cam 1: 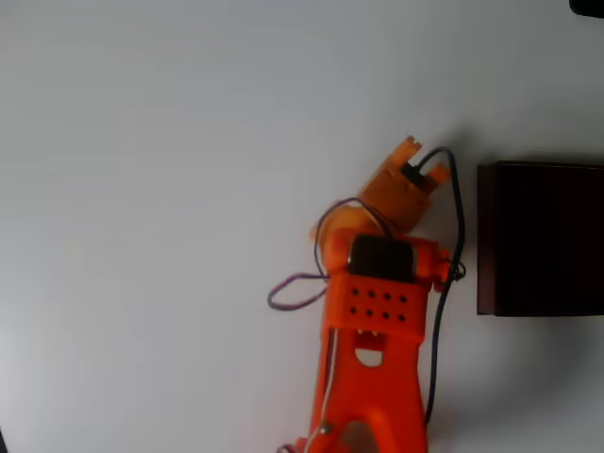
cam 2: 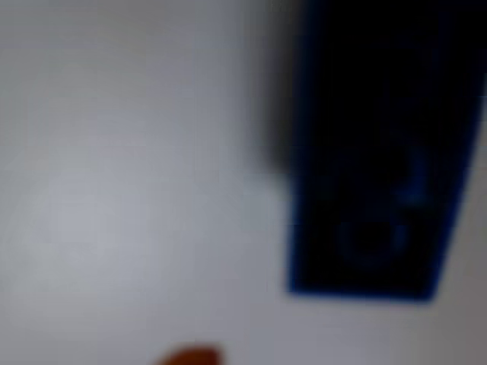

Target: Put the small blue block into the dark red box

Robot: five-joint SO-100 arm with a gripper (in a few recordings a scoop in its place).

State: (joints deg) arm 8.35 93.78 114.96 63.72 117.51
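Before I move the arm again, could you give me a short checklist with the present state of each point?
1. Box placed and free: ok. The box rests on the table, right of the arm in the overhead view.
2. Pincer above the box: not ok. The pincer is left of the box's left wall, over bare table.
3. Pincer open or shut: cannot tell.
4. Block held: cannot tell.
5. Wrist view sharp: not ok. It is blurred, with a dark shape with blue edges at the right.
6. Cable clear: cannot tell. A black cable runs between the arm and the box.
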